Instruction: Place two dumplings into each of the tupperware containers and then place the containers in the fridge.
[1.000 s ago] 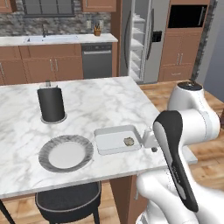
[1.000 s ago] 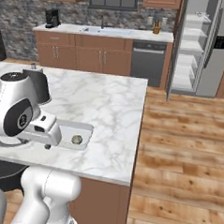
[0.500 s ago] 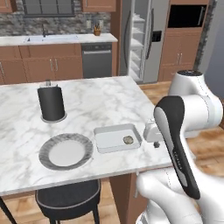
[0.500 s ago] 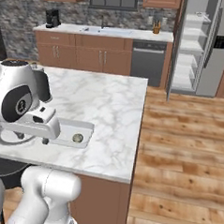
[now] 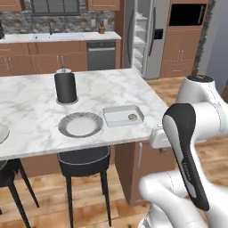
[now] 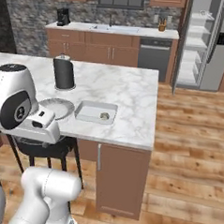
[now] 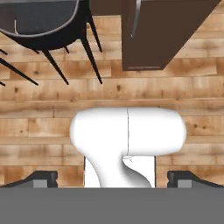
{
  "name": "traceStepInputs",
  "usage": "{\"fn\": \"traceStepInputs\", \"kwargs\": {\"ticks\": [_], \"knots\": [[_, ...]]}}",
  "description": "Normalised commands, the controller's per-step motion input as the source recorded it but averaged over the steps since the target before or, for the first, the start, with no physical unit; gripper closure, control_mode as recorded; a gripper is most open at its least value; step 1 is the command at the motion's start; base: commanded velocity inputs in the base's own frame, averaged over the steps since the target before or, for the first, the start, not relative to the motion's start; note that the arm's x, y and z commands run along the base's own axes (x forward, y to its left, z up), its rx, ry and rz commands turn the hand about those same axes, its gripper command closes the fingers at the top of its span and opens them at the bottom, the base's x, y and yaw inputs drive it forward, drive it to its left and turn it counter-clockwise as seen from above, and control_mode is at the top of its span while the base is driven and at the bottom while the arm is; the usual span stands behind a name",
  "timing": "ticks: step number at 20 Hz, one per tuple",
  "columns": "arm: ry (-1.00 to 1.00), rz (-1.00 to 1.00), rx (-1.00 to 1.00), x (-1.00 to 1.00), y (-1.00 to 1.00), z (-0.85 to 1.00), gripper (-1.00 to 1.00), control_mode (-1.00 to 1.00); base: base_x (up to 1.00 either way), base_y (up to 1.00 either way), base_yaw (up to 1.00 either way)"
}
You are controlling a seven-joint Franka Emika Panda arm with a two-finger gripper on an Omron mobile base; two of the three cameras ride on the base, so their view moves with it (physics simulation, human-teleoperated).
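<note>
Tupperware container (image 5: 123,116) lies flat near the right end of the marble island counter (image 5: 31,102), close to its near edge, with one dumpling (image 5: 132,117) inside at the right end; the right base view shows the same tray (image 6: 95,112) and lump (image 6: 104,116). Neither has shifted on the counter since a second ago, but the base has backed away, so more of the island, its brown cabinet side (image 6: 121,180) and the wood floor (image 6: 192,137) now show. The arm has pulled off the counter: a second ago the hand sat just beside the tray's right end, and now the wrist hangs past the near right corner of the island, apart from the tray. The gripper (image 7: 112,179) points down at the floor, its dark fingertips (image 7: 40,178) spread wide with nothing between them. Just left of the tray rests a round grey plate (image 5: 80,124), and farther back stands a black cylinder (image 5: 66,87). A black stool (image 5: 83,160) sits under the near edge. Far right, the fridge (image 5: 149,38) stands with its door open, white shelves visible, well apart from the island.
</note>
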Motion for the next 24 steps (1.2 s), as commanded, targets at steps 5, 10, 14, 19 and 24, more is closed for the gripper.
{"fn": "traceStepInputs", "kwargs": {"ticks": [5,10,14,19,24], "knots": [[0.00,0.00,0.00,0.00,0.00,0.00,-1.00,1.00,0.08,1.00,0.00],[0.00,0.00,0.00,0.00,0.00,0.00,-1.00,1.00,0.00,1.00,0.00],[0.00,0.00,0.00,0.00,0.00,0.00,-1.00,1.00,0.22,1.00,0.00],[0.00,0.00,0.00,0.00,0.00,0.00,-1.00,1.00,0.44,1.00,0.00],[0.00,0.00,0.00,0.00,0.00,0.00,-1.00,1.00,0.21,0.95,0.00]]}}
